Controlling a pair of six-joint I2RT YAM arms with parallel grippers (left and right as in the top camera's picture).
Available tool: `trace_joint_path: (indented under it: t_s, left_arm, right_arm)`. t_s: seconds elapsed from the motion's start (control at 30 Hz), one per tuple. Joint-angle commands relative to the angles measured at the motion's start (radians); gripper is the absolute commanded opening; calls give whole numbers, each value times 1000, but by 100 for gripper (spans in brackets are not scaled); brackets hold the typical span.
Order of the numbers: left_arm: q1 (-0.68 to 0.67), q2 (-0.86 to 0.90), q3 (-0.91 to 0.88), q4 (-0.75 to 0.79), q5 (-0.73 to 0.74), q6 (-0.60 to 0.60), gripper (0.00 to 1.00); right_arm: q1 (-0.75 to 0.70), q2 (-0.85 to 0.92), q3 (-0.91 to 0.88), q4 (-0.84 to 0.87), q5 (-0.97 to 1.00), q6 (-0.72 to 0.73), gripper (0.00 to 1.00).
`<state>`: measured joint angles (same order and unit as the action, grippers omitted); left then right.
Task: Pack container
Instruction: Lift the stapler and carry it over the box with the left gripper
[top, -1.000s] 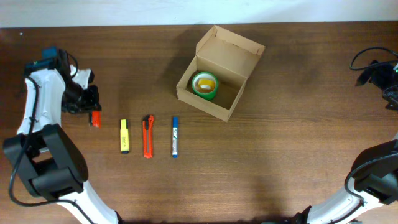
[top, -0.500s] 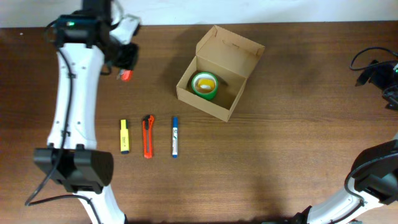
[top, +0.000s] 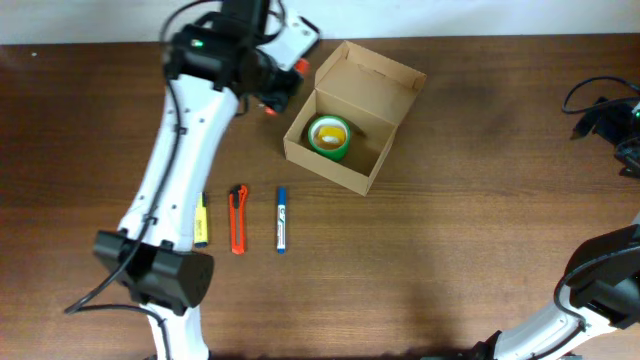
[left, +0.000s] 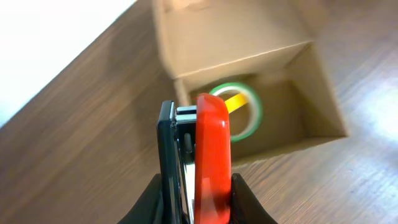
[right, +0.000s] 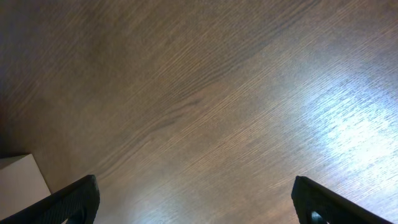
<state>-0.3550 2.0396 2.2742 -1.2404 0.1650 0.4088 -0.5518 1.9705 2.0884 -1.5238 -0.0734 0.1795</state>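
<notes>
Left gripper (left: 196, 202): fingers (left: 152, 200) clamped on red-and-black tool (left: 212, 143), held above table (top: 470, 240) just left of box (top: 335, 168).

Box: centre, far side, lid open, green tape roll (top: 329, 136) inside.

Right gripper (right: 193, 205): jaws wide apart, empty, far right.

Highlighter (top: 203, 228), orange cutter (top: 238, 220), blue pen (top: 281, 220): row, near-left of box.

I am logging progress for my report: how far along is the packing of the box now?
Done: a green tape roll lies inside the open container. In hand: the left gripper holds a red and black tool beside it, not yet inside. Left: the yellow highlighter, orange cutter and blue marker lie on the table.
</notes>
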Motion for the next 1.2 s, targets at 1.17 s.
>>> trace_joint_path:
  t_s: [1.17]
  left_arm:
    - [-199, 318, 18, 136, 101, -161, 2]
  right_arm:
    - [2, 14, -26, 6, -5, -7, 99]
